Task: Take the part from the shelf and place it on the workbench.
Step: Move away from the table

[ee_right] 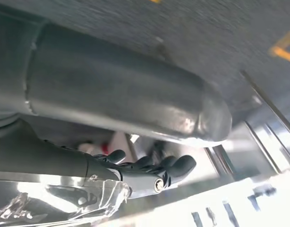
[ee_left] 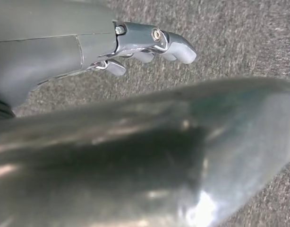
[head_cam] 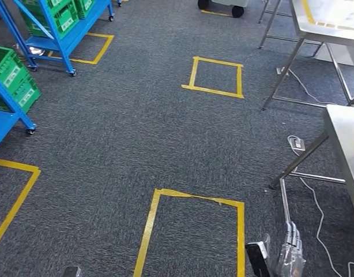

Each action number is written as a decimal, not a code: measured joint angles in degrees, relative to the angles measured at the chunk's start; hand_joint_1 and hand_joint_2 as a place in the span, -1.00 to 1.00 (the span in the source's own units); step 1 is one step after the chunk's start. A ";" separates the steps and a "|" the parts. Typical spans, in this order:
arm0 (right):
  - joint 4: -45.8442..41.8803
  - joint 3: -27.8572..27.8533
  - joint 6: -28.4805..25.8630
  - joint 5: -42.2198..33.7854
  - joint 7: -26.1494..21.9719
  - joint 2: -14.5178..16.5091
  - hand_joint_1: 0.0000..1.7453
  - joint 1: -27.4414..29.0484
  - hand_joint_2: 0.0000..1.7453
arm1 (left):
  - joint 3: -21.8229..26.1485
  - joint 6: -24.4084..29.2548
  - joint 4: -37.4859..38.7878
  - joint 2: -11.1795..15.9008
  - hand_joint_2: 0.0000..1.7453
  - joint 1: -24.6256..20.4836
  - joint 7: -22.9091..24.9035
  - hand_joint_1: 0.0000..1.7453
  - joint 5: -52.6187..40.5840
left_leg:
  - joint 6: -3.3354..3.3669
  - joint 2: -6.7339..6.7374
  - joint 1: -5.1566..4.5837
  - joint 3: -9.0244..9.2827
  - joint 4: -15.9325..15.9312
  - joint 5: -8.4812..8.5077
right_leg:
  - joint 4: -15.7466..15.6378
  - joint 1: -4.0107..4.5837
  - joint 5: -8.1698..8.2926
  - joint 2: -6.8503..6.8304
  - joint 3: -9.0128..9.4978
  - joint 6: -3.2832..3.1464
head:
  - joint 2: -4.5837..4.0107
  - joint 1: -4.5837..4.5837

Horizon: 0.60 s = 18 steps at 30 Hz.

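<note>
My right hand [head_cam: 292, 249] is empty, covered in crinkly clear plastic, carried low at my side so it rides steady while I walk. From the right wrist, the film looks glossy and wrinkled. My left hand [ee_left: 150, 45] hangs with nothing in it, smooth grey fingers slightly apart over speckled grey carpet [head_cam: 123, 144]. Yellow tape squares [head_cam: 217, 76] mark standing spots. The steel workbench [head_cam: 345, 138] sits to my right; the blue shelf [head_cam: 57, 34] of green crates is well apart.

Rough grey carpet [head_cam: 123, 144], glossy steel workbench [head_cam: 347, 141], crinkled clear-plastic hand cover
</note>
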 joint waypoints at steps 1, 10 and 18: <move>-2.73 0.67 -0.01 -1.39 0.01 0.35 -1.00 0.68 -1.00 | 0.01 -0.11 0.00 0.05 -1.00 0.08 0.00 -1.00 -0.23 | 0.05 -0.95 -0.07 0.04 -0.04 -0.03 | -2.77 0.47 2.22 0.50 0.53 -0.70 | 0.00 -0.04; -15.00 4.95 -0.01 -4.84 0.00 2.40 -1.00 3.66 -1.00 | 0.14 -0.80 0.38 0.26 -1.00 0.79 -0.01 -1.00 -0.70 | -1.05 -1.80 -0.59 -1.68 0.96 -1.44 | -18.50 1.44 9.63 2.35 6.54 -2.83 | 0.00 -0.15; -11.09 5.57 0.01 -7.67 0.32 2.53 -1.00 3.74 -1.00 | 0.57 -1.37 0.39 1.23 -1.00 0.39 0.26 -1.00 -2.23 | -0.51 6.73 -2.80 -2.61 2.84 0.52 | -18.96 1.97 8.78 -4.57 8.08 -3.79 | 0.00 -0.25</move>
